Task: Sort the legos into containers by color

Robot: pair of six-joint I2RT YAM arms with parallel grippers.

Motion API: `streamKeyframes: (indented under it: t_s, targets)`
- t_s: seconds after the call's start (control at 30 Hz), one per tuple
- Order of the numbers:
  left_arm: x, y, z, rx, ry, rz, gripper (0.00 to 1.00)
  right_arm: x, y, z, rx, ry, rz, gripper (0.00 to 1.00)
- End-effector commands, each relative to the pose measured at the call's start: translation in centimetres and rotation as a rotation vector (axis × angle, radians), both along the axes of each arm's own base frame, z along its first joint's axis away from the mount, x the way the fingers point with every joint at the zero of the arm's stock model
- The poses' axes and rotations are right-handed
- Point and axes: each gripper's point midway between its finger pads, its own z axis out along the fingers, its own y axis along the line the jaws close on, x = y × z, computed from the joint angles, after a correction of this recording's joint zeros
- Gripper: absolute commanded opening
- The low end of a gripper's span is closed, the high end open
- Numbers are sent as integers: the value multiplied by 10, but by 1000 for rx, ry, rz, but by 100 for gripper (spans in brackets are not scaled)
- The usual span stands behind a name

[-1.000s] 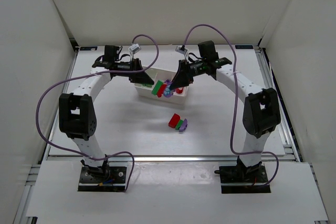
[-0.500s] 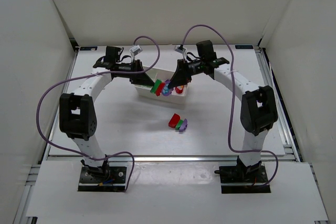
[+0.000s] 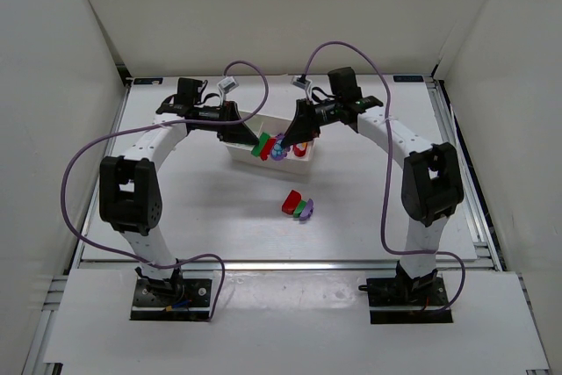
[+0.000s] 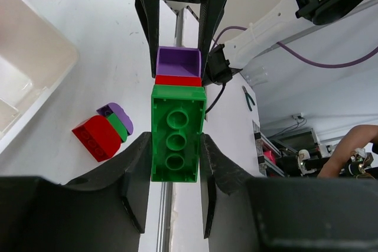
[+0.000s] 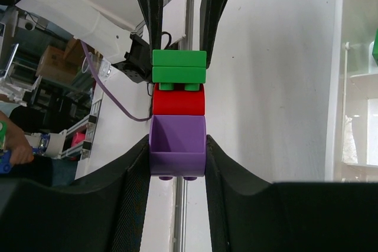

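- Gripping the green brick, your left gripper is clenched on it.
- Your right gripper clamps the purple brick; a red brick joins them.

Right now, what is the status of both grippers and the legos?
Left gripper: jaws shut on green brick. Right gripper: jaws shut on purple brick. Red brick joins them, over the tray. Three bricks loose on table, nothing blocking.
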Motion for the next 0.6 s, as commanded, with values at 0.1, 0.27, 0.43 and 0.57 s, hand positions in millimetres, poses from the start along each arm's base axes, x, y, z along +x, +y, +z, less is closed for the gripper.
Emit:
streamKeyframes:
  t_s: [0.1,0.27,0.43,0.57]
  targets:
    - [-18,0,26,-35,-52,-33,14,3,2,13,30,-66,7,0]
    - [-7,12,29,-32,-98,11,13,-4,-9,9,24,-59,3,0]
    - [7,29,34,-33,-112,61,12,-14,-18,10,16,-61,-1,0]
    - [17,41,38,-34,-126,97,12,-19,-23,7,9,-62,-4,0]
